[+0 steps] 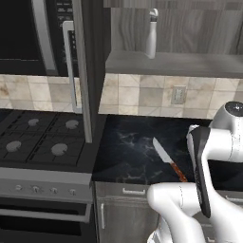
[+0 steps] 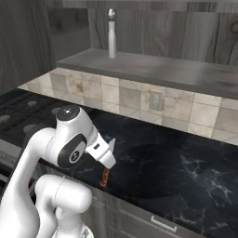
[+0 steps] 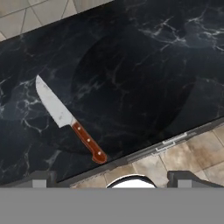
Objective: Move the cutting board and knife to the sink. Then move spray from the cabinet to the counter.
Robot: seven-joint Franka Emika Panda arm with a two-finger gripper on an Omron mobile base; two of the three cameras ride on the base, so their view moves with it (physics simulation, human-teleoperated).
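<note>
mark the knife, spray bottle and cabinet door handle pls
knife (image 3: 70, 120): hand view, where blade meets handle.
spray (image 2: 111, 39): right base view, mid-body.
cabinet door handle (image 1: 69, 66): left base view, middle of the white bar.

Arm folded low at the bottom right of the left base view, elbow bent; gripper (image 3: 113, 178) at the hand view's bottom edge, fingertips (image 3: 40, 178) spread wide, nothing between them.
</note>
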